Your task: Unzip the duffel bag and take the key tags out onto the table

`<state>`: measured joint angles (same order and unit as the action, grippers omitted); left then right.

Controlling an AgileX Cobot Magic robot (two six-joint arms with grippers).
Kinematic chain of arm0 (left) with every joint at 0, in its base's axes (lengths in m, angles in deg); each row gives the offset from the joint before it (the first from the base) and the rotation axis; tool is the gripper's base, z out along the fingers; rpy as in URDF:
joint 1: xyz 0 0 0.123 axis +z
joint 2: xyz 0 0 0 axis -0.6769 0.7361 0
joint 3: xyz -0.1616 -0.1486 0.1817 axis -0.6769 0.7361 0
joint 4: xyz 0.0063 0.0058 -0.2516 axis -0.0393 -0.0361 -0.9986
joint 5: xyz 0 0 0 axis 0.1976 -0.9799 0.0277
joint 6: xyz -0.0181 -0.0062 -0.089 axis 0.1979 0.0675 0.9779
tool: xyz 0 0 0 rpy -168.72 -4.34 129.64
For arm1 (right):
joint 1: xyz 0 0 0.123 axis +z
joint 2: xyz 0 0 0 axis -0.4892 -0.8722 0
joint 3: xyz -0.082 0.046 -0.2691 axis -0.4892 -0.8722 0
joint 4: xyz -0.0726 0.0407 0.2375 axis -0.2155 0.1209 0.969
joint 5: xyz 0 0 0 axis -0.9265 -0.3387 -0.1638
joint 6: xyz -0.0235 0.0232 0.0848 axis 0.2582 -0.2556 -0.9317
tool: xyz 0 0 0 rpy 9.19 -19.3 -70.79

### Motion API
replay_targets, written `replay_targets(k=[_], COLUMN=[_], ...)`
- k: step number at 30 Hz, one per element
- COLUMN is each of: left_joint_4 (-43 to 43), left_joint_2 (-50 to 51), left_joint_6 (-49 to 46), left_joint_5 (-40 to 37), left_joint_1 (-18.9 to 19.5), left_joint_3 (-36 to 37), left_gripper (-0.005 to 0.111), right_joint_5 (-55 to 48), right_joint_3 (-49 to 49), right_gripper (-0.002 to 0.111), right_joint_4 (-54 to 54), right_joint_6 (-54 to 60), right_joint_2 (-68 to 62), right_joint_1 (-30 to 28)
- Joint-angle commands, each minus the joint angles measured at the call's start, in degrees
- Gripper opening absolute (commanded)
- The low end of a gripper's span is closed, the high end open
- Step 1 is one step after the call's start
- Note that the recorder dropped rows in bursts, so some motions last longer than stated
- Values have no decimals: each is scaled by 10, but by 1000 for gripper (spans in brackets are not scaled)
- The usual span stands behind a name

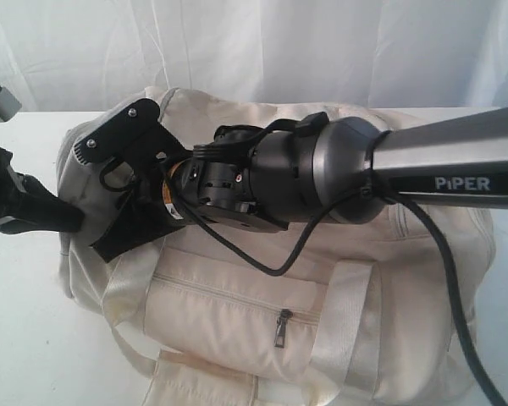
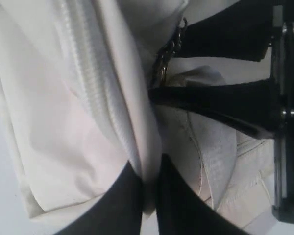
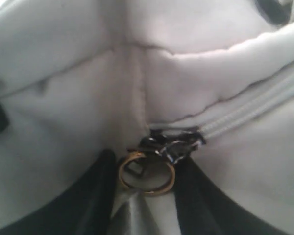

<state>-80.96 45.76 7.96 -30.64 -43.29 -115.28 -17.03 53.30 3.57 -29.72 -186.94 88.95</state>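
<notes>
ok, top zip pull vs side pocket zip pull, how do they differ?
The top zip pull carries a brass ring; the side pocket pull is a plain dark tab. The top one sits between the right gripper's jaws; the pocket one hangs free, untouched. Both are dark, on the same cream bag.

White table (image 1: 25, 338), one cream duffel bag (image 1: 229, 313) lying on it.
Tabletop flat, plain white; it shows to the left of the bag and in a narrow strip past the bag's right end. Bag rests lengthwise across the exterior view, its long side and front pocket (image 1: 212, 326) turned to the camera. Pocket zip (image 1: 229, 294) looks closed, with its grey puller (image 1: 283, 328) hanging down towards the right. A shiny webbing strap (image 1: 349, 330) runs down the front, right of the pocket; a second strap (image 1: 123, 317) sags at the lower left towards the tabletop. Fabric soft and creased, the left end slumped. The bag's near edge is out of frame.
</notes>
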Motion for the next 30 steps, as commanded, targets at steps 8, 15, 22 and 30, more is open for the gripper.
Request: replay_targets(k=[8, 15, 22, 30], left_joint_4=[-17, -18, -17, -10], left_joint_2=[-15, -15, -15, -15], left_joint_6=[8, 9, 9, 23], left_joint_5=[-9, -3, -2, 4], left_joint_1=[0, 0, 0, 0], left_joint_3=[13, 22, 39, 46], left_gripper=[0, 0, 0, 0], right_joint_5=[-36, -69, -97, -160], right_joint_3=[44, 67, 68, 68], right_gripper=[7, 7, 7, 4], right_joint_4=[-2, -16, -1, 1], right_joint_6=[-12, -12, -12, -7], right_joint_2=[17, 17, 27, 92], right_joint_1=[-11, -14, -13, -8])
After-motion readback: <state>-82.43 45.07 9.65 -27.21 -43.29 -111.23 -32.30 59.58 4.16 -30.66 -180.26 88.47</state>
